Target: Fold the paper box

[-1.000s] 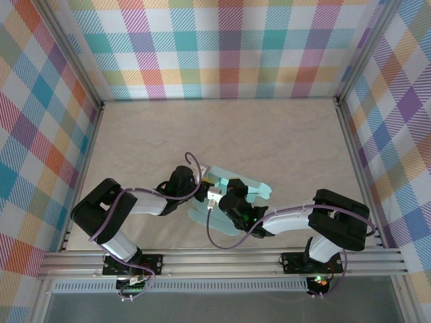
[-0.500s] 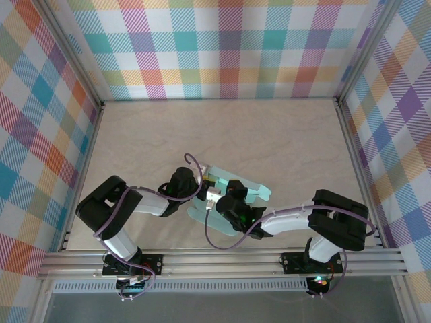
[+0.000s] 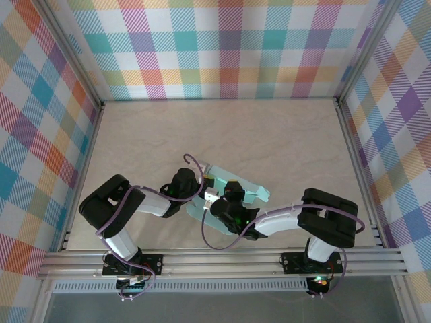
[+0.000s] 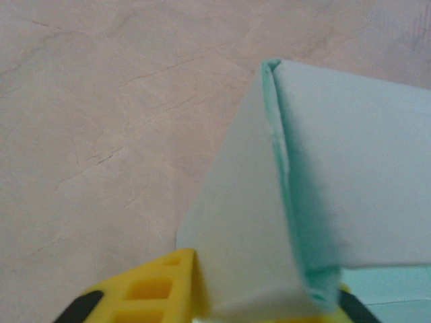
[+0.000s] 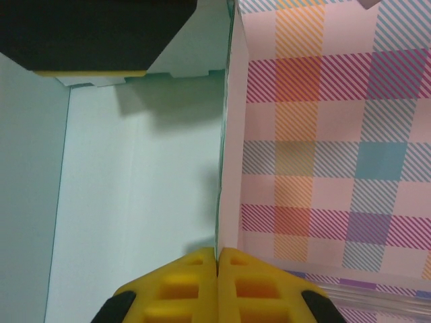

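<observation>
The thin card could be tearing or creasing off its score if the arms are pulling apart. The right end effector (image 5: pixel 217 259) is clamping shut on a raised panel edge of the paper box (image 3: pixel 250 192). The left end effector (image 4: pixel 262 279) is straddling a folded wall, grip unclear. The box is lying near the table's (image 3: pixel 283 134) front.

top view looks down; wrist views hug the paper box (image 4: pixel 350 168).
</observation>
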Controlling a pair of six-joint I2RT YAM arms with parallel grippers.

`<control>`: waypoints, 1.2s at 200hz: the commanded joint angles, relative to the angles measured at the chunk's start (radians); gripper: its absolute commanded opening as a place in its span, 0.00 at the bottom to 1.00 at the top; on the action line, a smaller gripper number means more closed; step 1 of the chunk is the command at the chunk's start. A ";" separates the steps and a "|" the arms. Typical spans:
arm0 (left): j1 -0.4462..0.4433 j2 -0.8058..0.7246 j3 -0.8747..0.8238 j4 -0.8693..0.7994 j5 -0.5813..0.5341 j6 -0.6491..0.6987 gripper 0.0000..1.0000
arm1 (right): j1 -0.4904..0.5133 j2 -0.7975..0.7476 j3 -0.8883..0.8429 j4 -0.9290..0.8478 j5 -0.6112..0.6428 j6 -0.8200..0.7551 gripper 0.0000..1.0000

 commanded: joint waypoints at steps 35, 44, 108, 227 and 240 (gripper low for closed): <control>-0.037 0.008 0.038 0.077 0.090 -0.018 0.05 | 0.004 0.047 0.012 -0.053 -0.100 0.021 0.00; -0.039 0.010 0.042 0.073 0.098 -0.018 0.05 | 0.004 0.048 0.015 -0.058 -0.101 0.029 0.00; -0.040 0.015 0.050 0.047 0.090 -0.015 0.00 | -0.004 -0.003 0.040 -0.186 -0.127 0.144 0.12; 0.026 0.028 0.137 -0.069 0.135 -0.067 0.00 | -0.090 -0.359 0.166 -0.557 -0.482 0.442 0.95; 0.045 0.042 0.149 -0.055 0.163 -0.097 0.00 | -0.109 -0.387 0.203 -0.594 -0.550 0.495 0.96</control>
